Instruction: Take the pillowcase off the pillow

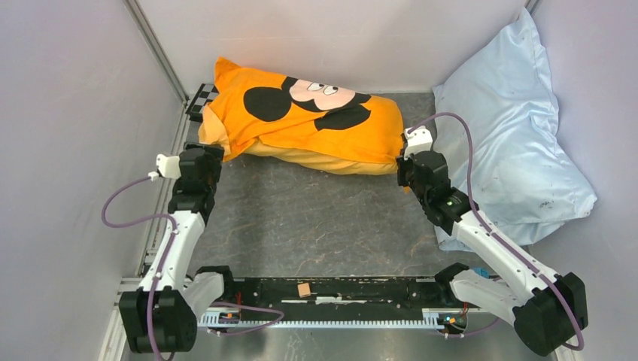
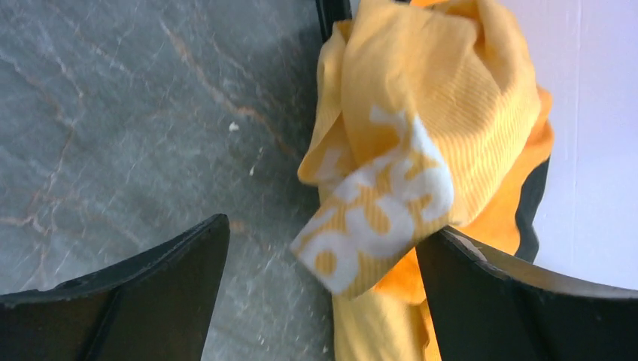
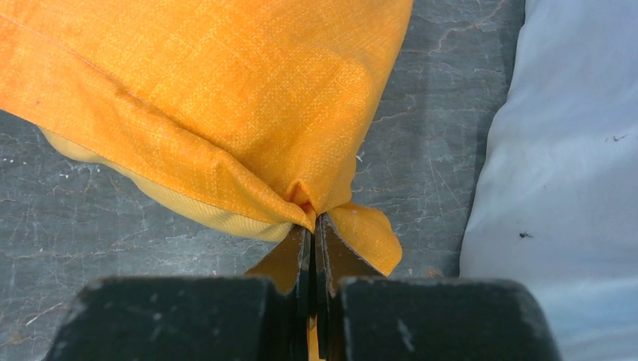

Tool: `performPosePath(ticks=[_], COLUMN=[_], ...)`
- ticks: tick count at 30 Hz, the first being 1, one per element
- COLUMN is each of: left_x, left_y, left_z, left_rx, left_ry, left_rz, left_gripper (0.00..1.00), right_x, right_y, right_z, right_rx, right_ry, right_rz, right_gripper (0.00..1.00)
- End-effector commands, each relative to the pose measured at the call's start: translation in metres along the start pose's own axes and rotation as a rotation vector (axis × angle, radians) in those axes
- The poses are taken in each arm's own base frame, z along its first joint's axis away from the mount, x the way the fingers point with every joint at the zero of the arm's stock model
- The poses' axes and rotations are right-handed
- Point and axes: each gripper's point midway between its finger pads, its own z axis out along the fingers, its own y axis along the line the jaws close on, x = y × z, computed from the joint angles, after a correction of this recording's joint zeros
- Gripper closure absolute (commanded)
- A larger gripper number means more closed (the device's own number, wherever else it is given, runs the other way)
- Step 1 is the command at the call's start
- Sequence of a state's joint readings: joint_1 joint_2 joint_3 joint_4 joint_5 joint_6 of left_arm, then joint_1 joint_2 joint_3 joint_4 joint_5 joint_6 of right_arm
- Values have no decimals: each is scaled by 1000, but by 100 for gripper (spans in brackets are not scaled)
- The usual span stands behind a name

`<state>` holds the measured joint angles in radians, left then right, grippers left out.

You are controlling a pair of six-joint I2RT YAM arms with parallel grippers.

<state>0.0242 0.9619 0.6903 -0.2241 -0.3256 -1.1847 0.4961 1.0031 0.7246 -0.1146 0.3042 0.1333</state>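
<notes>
The bright orange pillowcase (image 1: 301, 124) with its black mouse print lies at the back of the table. The pillow is out of it. My right gripper (image 1: 404, 164) is at its right end, shut on a pinched corner of the orange cloth (image 3: 301, 197); its jaws (image 3: 314, 226) are pressed together. My left gripper (image 1: 209, 153) is at the left end, open. In the left wrist view a bunched, paler flap of the pillowcase (image 2: 376, 218) with white marks hangs between its spread fingers (image 2: 481, 293), close to the right one.
A shiny pale blue pillow (image 1: 511, 135) leans in the right back corner, close beside the right arm (image 3: 572, 150). Grey walls close in on three sides. A black rail (image 1: 331, 289) with a small tan block runs between the arm bases.
</notes>
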Motion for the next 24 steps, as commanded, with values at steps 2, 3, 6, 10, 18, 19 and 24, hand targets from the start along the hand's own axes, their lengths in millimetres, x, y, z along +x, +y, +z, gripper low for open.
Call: performPosePath(ticks=[2, 3, 6, 10, 18, 19, 24], left_x=[-24, -21, -17, -24, -76, -86, -115], left_y=[-40, -47, -75, -112, -204, -216, -250], left_z=[27, 34, 42, 23, -73, -91, -162], left_rx=[141, 157, 201, 288, 522, 560, 691], left_ry=[-119, -110, -58, -35, -67, -82, -99], left_rz=[-98, -91, -49, -60, 30, 37, 58], left_gripper=[13, 27, 97, 98, 98, 98, 98], right_x=[-36, -37, -40, -52, -110, -118, -146], right_y=[7, 7, 5, 6, -48, -55, -81], right_z=[-5, -5, -5, -4, -16, -21, -47], right_rx=[-43, -45, -34, -51, 70, 83, 148], right_ry=[-126, -127, -128, -123, -220, -241, -315], right_rz=[36, 36, 32, 62, 158, 167, 195], right_gripper=[100, 100, 100, 100, 100, 100, 100])
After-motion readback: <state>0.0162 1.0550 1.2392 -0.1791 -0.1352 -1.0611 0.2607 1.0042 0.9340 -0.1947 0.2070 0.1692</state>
